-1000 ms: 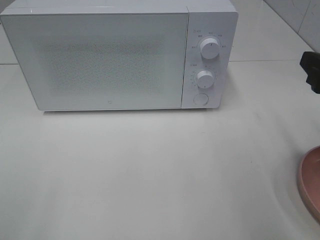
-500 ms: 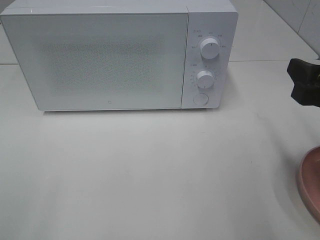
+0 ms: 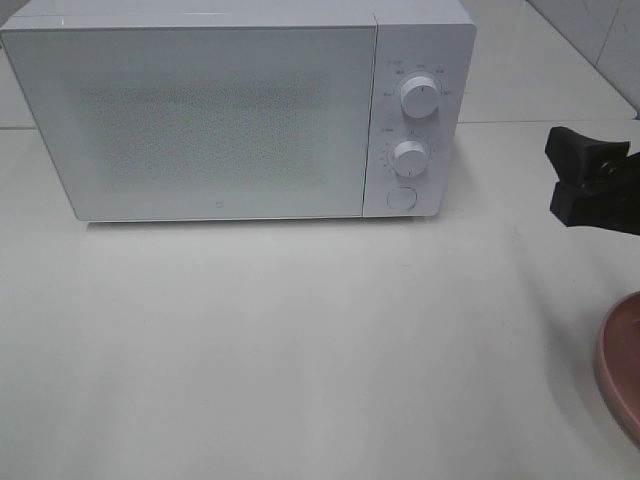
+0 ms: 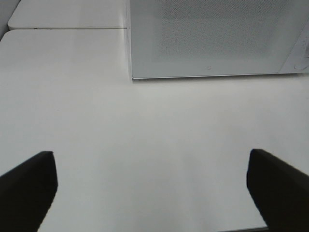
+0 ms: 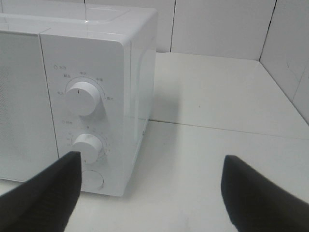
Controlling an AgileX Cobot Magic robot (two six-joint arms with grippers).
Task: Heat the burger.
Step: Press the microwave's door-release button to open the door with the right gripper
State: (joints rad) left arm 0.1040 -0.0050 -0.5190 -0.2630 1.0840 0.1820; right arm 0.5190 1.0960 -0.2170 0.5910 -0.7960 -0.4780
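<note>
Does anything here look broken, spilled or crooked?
Nothing stands out. The microwave stands upright on the table with its door shut, no spills or damage. A pink plate is cut off at the view's edge.

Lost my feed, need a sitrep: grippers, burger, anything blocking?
Left gripper open, empty. Right gripper open, empty, right of the microwave. No burger in view, only pink plate edge. Microwave door shut.
</note>
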